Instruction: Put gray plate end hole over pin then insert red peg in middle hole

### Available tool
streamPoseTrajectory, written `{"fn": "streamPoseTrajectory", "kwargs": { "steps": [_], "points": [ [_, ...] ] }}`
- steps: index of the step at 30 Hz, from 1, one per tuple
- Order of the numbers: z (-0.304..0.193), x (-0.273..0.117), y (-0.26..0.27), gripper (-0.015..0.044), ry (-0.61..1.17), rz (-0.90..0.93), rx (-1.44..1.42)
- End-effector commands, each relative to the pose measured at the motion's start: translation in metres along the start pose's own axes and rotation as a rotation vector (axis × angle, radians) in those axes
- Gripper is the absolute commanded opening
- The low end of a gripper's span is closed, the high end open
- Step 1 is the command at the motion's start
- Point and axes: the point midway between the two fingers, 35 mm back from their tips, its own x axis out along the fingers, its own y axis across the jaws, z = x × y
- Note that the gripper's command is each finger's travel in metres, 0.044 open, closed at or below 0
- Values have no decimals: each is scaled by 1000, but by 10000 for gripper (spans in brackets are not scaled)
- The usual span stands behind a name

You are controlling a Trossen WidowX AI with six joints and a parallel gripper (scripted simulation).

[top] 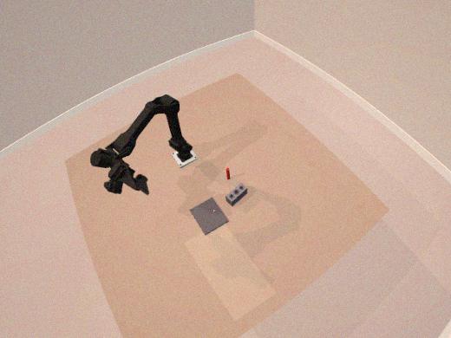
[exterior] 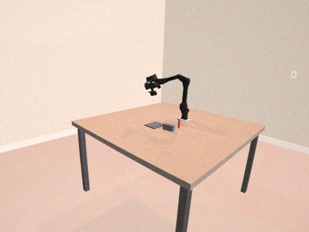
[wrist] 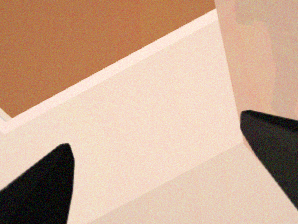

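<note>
The gray plate (top: 237, 198) (exterior: 169, 127) is a thick block with three holes in its top. It lies on the table beside the base, not over the pin. The base (top: 207, 221) (exterior: 152, 125) is a flat dark square with a tiny pale pin (top: 213, 211) near one side. The red peg (top: 228, 173) (exterior: 179, 124) stands upright near the plate, apart from it. My gripper (top: 131, 191) (wrist: 158, 135) is open and empty, high above the table and well away from all three. The wrist view shows only its fingers against the room.
The arm's white mounting plate (top: 177, 161) is on the table (top: 303, 173) (exterior: 190, 154), not far from the red peg. Shadows of the arm fall across the tabletop around the block. Room walls stand beyond the table.
</note>
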Motion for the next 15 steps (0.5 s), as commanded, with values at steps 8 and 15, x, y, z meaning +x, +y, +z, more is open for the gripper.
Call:
{"fn": "streamPoseTrajectory", "kwargs": {
  "steps": [8, 15],
  "points": [
    [-9, 85, -24, 440, -18, -199, 176],
    [-59, 171, -78, 440, -64, -546, 295]
  ]
}}
